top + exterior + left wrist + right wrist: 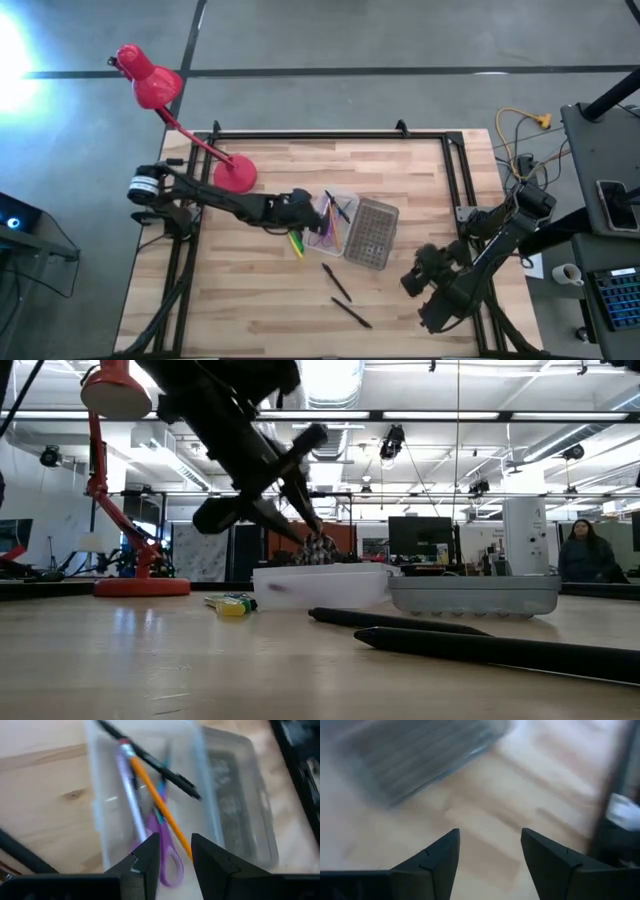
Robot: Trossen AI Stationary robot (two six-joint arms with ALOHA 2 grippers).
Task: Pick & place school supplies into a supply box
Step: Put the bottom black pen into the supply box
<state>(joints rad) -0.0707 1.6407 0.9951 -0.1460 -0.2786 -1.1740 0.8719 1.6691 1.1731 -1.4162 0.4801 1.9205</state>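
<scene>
Supply box (334,222) sits open near the middle of the tabletop (260,310), its grey lid (372,234) just beside it on the right-edge side, and inside lie purple-handled scissors (162,845), an orange pencil (155,795), a purple pen (129,785) and a black pen (150,757). My left gripper (176,855) hangs over the box with its fingers parted and nothing between them, a green and yellow pencil (296,243) on the wood just beside the box. Two black pens (343,297) lie nearer the front edge, and my right gripper (490,855) is moving, open and empty, near the front right corner.

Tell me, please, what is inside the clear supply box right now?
Supply box holds purple scissors, an orange pencil, a purple pen and a black pen; the left gripper hides its near end.
</scene>
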